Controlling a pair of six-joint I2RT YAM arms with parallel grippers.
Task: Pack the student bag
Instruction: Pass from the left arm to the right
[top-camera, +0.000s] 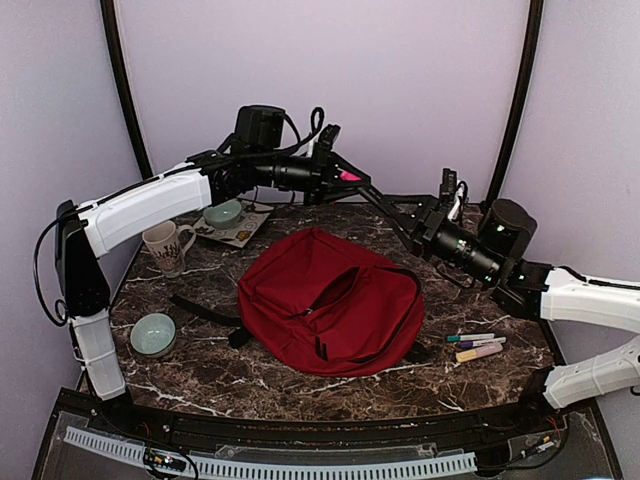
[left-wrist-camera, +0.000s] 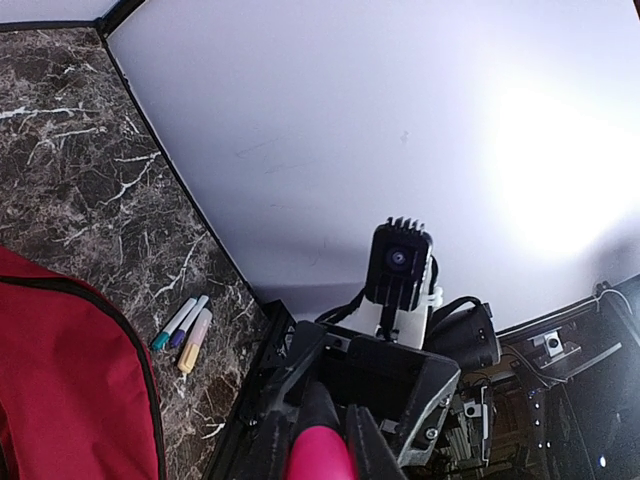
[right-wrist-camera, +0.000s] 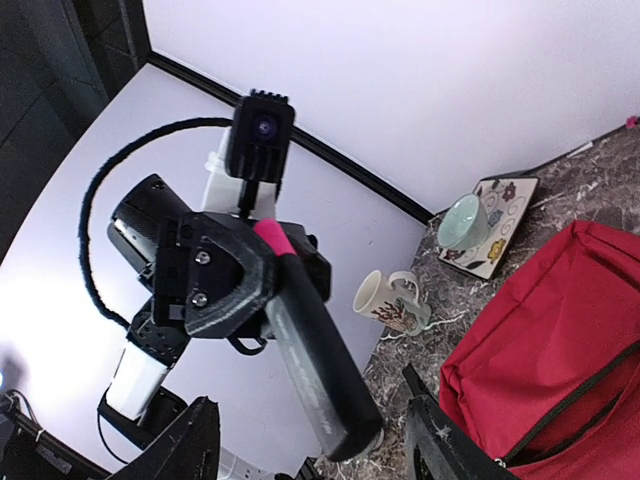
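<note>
The student bag (top-camera: 330, 300), a big red backpack with its black zip partly undone, lies mid-table; it also shows in the wrist views (left-wrist-camera: 70, 370) (right-wrist-camera: 560, 330). Above its far edge my left gripper (top-camera: 335, 175) (left-wrist-camera: 318, 420) is shut on the pink end (left-wrist-camera: 320, 455) of a long black bar-shaped item (top-camera: 380, 200) (right-wrist-camera: 305, 340). The item reaches out towards my right gripper (top-camera: 415, 222) (right-wrist-camera: 315, 445). That gripper is open, its fingers wide apart on either side of the item's free end without touching it.
A patterned mug (top-camera: 168, 245) (right-wrist-camera: 390, 300) stands at the left. A teal bowl (top-camera: 223, 213) sits on a flowered tile behind it, and another teal bowl (top-camera: 153, 333) is at the near left. Three markers (top-camera: 478, 346) (left-wrist-camera: 182, 333) lie right of the bag.
</note>
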